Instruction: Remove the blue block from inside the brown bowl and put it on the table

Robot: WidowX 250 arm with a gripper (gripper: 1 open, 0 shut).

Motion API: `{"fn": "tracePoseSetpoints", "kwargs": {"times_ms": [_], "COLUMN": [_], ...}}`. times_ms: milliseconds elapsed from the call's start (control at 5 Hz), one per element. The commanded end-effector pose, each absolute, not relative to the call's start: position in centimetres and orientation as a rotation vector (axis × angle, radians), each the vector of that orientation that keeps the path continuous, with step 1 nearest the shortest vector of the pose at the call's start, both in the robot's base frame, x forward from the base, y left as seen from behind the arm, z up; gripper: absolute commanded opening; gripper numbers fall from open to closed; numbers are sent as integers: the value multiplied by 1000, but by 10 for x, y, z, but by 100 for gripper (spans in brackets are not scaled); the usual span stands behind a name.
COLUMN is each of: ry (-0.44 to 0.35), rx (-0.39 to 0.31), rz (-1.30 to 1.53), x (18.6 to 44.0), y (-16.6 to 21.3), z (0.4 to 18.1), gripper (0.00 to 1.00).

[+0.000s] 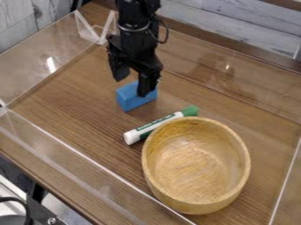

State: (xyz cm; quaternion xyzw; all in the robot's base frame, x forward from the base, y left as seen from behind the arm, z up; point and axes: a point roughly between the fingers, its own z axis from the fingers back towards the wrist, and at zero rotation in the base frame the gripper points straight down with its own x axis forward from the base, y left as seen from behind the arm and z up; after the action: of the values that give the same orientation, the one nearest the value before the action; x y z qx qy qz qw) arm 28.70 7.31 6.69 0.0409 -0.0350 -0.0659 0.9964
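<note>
Nearest, the brown bowl (pixel 196 164) sits empty on the table (pixel 70 123); just beyond its rim lies a white marker with a green cap (pixel 161 124); farther back the blue block (pixel 135 96) rests flat on the wood, well apart from the bowl; directly over it the gripper (pixel 133 81) stands wide open, gripping nothing; the placing looks done, so the release step seems finished; what remains is a straight lift clear without nudging the block.
</note>
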Motion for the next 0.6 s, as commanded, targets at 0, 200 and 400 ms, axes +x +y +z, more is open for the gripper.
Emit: {"fn": "tracePoseSetpoints", "kwargs": {"times_ms": [0,200,400], "ry": [-154,-156,-157], "rx": [102,97,93], "rz": [-125,-125,-129], "x": [297,297,298], "y": [79,79,80], "z": [97,102,104], "gripper": [100,100,100]}}
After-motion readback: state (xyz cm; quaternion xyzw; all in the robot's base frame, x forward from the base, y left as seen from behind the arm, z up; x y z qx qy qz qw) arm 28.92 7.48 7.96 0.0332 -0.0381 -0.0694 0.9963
